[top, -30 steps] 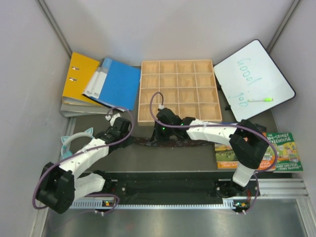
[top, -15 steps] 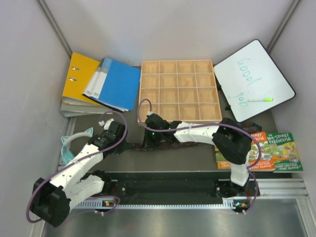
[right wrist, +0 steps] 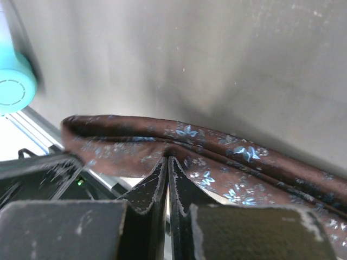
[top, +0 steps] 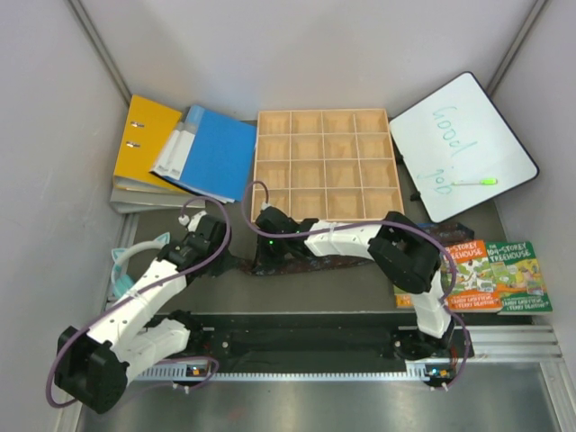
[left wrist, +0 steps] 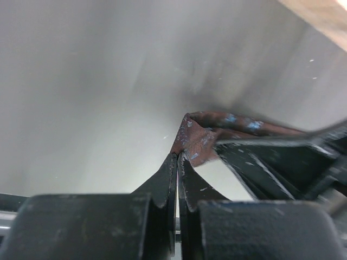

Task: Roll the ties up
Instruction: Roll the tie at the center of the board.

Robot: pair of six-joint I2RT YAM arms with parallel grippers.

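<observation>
One brown tie (right wrist: 217, 146), blue-flowered, folded

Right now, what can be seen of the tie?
The long, narrow, dark brown fabric tie, patterned with small pale-blue flowers, lies stretched sideways on the grey table. Its left end looks doubled over into two layers. The left claw and the right claw each pinch it, shut, near that end.

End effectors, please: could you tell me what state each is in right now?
Left end effector: closed, pinching the dark brown blue-flowered fabric tie.
Right end effector: closed on the same tie.
</observation>
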